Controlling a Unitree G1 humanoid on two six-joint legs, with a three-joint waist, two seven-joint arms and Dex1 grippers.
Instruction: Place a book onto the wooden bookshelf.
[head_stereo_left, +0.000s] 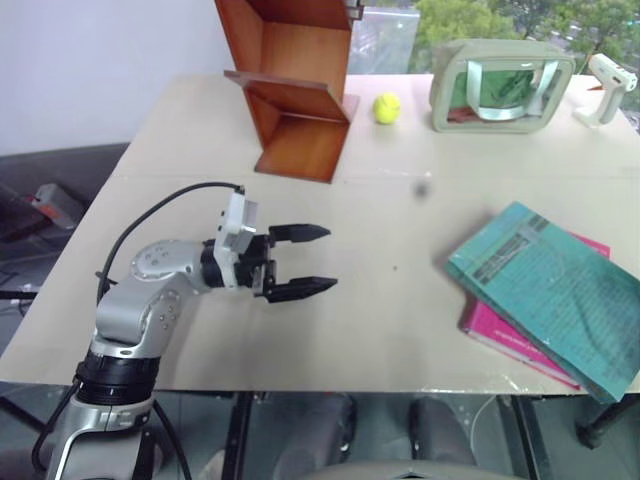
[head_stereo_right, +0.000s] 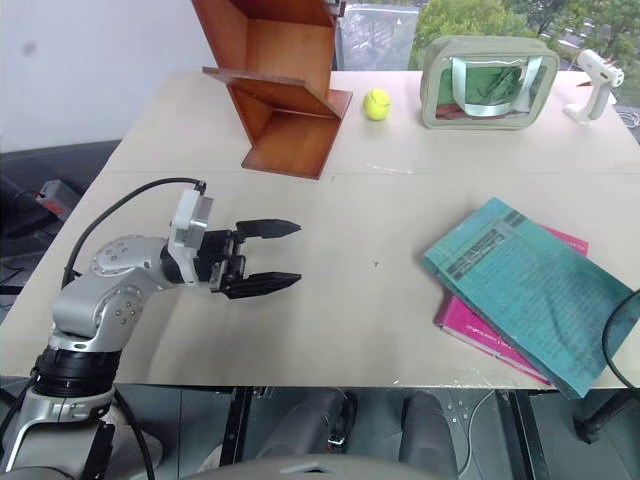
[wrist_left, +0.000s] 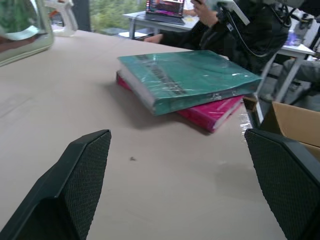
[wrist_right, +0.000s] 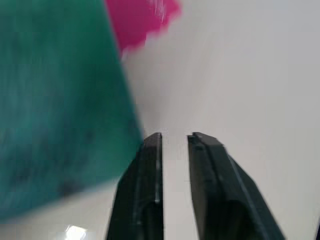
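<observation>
While the book (head_stereo_left: 548, 290) is lying flat on the magenta-pink book (head_stereo_left: 520, 335) near the counter's (head_stereo_left: 400, 300) front right corner, we are holding our left gripper (head_stereo_left: 303, 262) level above the bare counter, well apart from the book, its jaws spread wide and pointing toward it. Our right gripper (wrist_right: 174, 140) is hovering just beside the book's edge, its jaws nearly together and holding nothing. The wooden bookshelf (head_stereo_left: 295, 85) is standing far from the book at the counter's back, a yellow ball (head_stereo_left: 387, 107) just beside it.
</observation>
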